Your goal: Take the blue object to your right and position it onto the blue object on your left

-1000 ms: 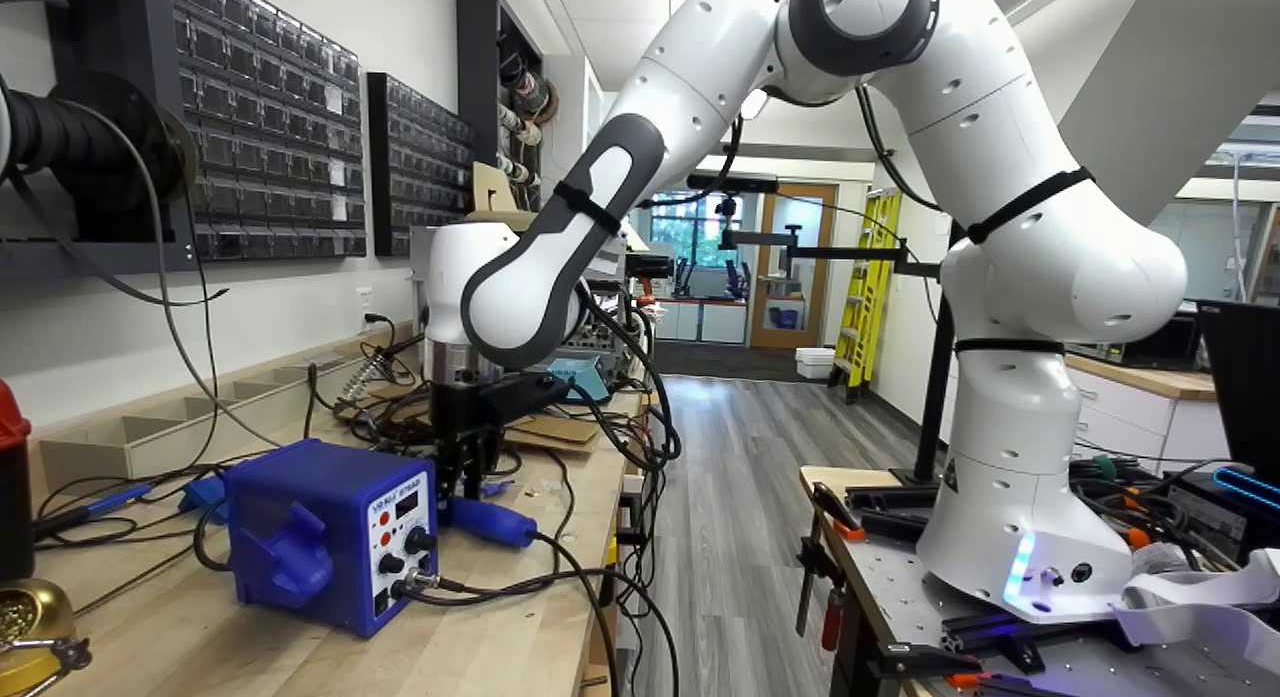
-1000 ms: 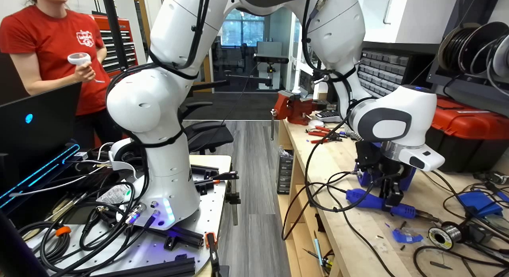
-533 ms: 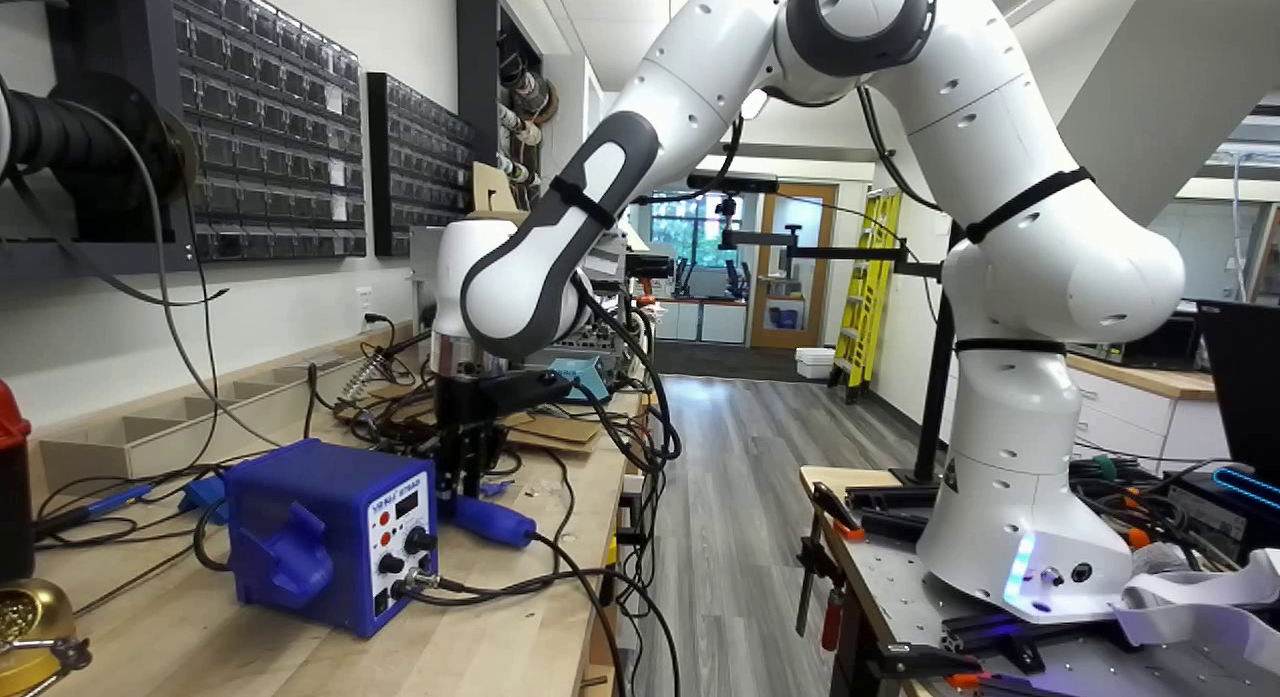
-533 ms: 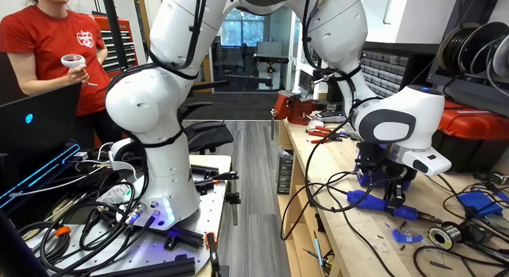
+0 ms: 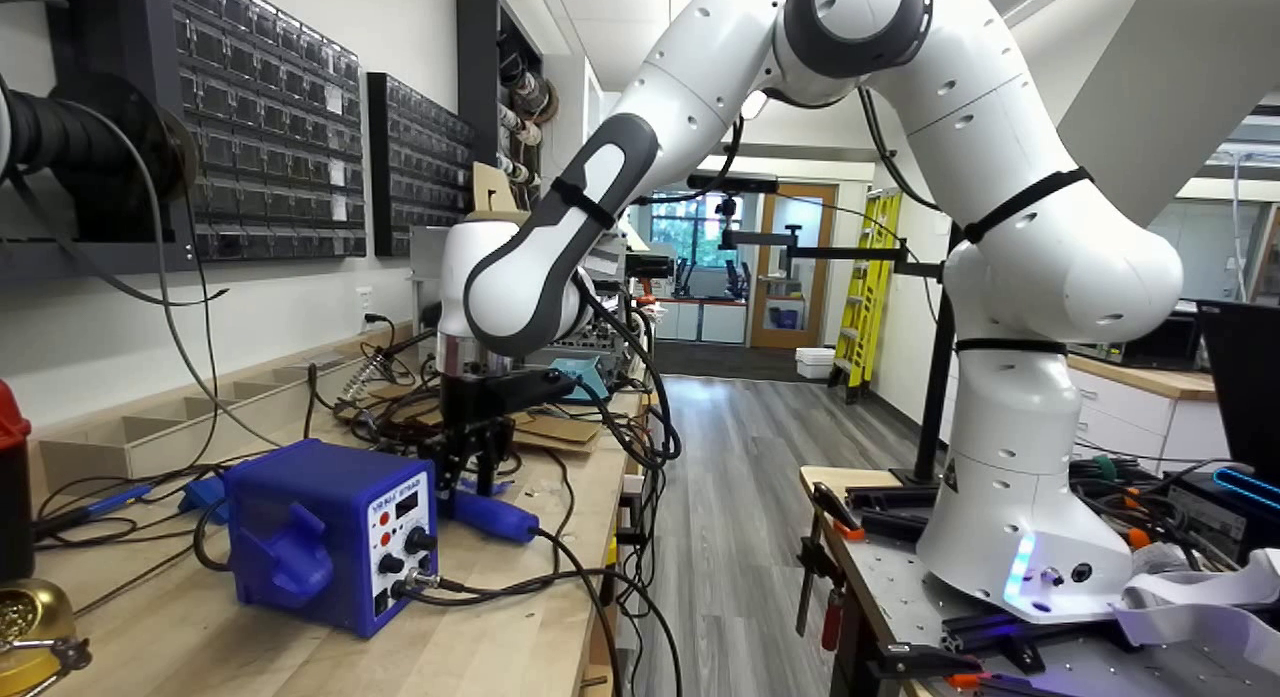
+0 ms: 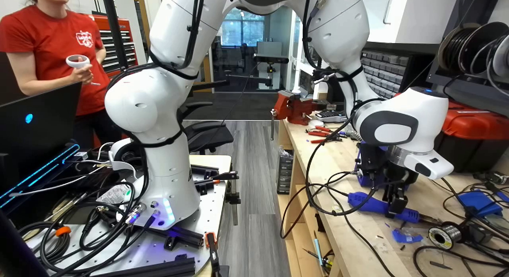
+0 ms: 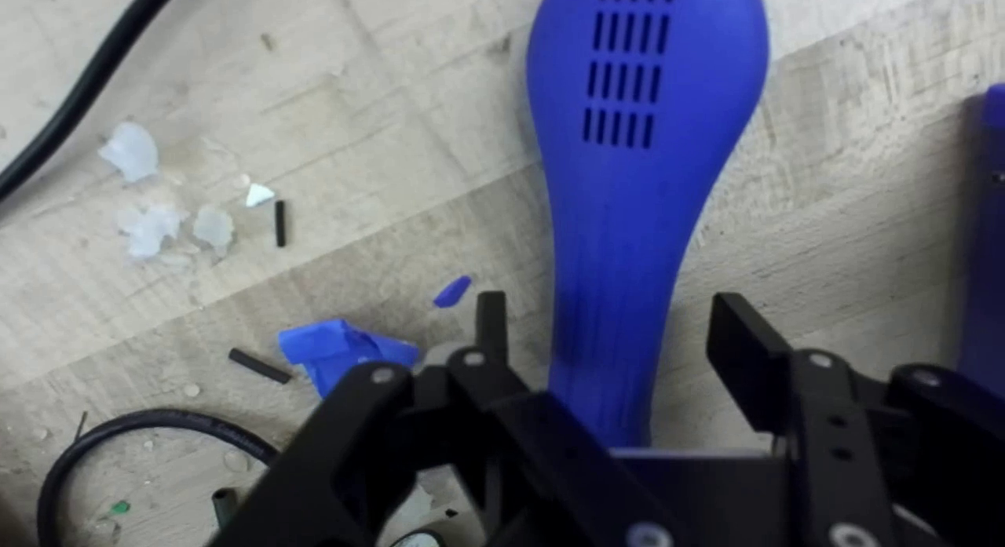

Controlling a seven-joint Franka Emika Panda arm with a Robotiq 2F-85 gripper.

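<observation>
Currently, blue tool [image 7: 628, 194] is lying between wide-parted jaws of end effector [image 7: 616, 339], ungripped, wrist view cutting the tool's top.

arm [image 5: 850, 27] arched high, wrist [image 6: 423, 120] angled down, jaws spread apart

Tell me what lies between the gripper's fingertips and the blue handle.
In the wrist view, the open gripper has a fingertip to either side of the blue handle, and the gap on each side shows just wooden bench.
</observation>
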